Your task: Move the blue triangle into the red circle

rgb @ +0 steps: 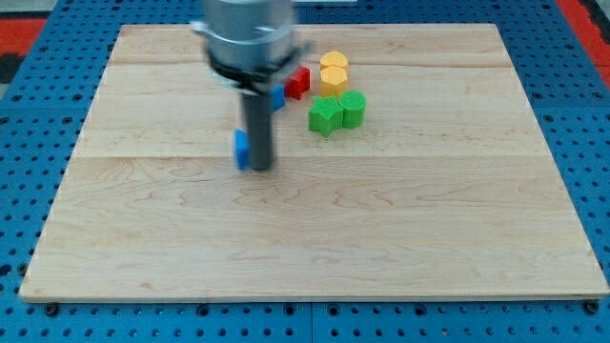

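Roughly at the middle of the wooden bench (315, 248), a little toward the view's left, a small blue block (242, 149) peeks out from the left side of a dark rod. Its shape is mostly hidden, so I cannot confirm it is the blue triangle. My tip (259, 169) sits just to the block's right, touching it or very nearly so. The rod is the only tool here (a plain rod with no jaws, so it neither opens nor closes and grips nothing).

A second sliver of blue (278, 95) shows higher up, behind the rod's housing, just left of the red block (300, 82); its shape is also hidden. The red block's outline reads more boxy than round from this angle. To its right stand two yellow blocks (334, 73), and below those two green blocks (336, 112), all clustered near the view's top centre.

Judging by positions, the push is only beginning: the lower blue block lies well apart from the red one. The next move likely calls for bringing my tip round to the block's lower left, then pushing up and right.

No brands, labels or writing can be read.
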